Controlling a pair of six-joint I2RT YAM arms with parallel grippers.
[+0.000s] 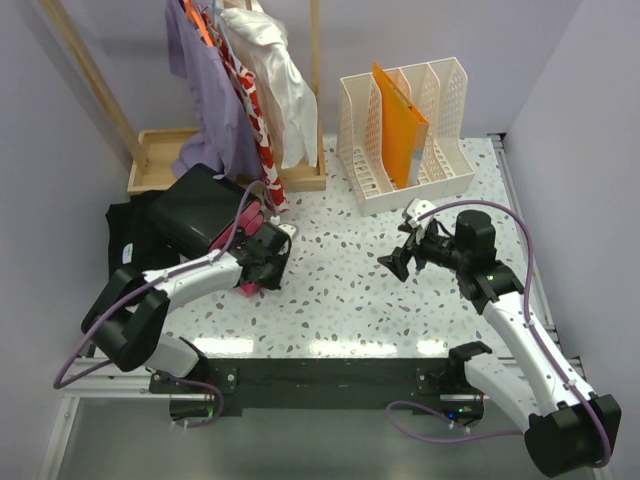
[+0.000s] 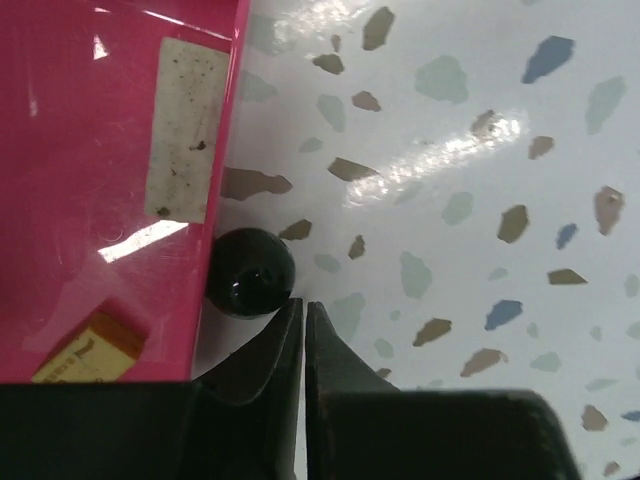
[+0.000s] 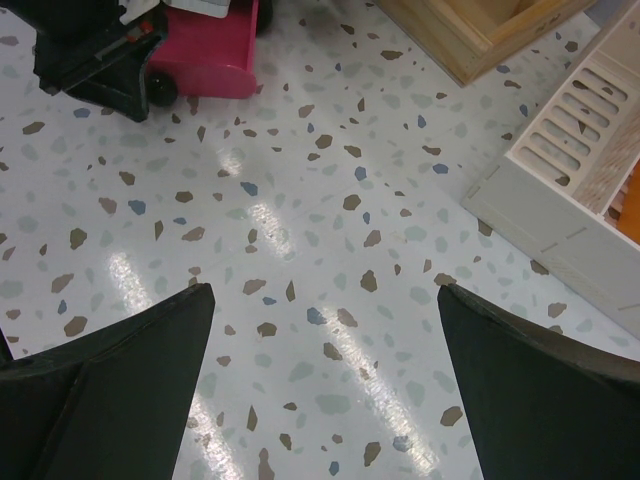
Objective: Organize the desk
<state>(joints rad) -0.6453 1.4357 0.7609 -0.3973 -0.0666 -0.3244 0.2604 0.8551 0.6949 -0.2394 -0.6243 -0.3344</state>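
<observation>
While the left gripper (image 2: pixel 303 306) sits low with its jaws pressed shut on nothing, a black knob sits just at its 11 o'clock, on the front of a pink drawer (image 2: pixel 100 150). The right gripper (image 3: pixel 325 292), jaws spread wide and empty, hangs over the speckled desk surface (image 1: pixel 340 290). A cream file rack (image 1: pixel 405 130) stands at the surface's 1 o'clock.

One desk (image 1: pixel 350 290), one pink drawer (image 3: pixel 215 55), one folder (image 1: pixel 400 125)
</observation>
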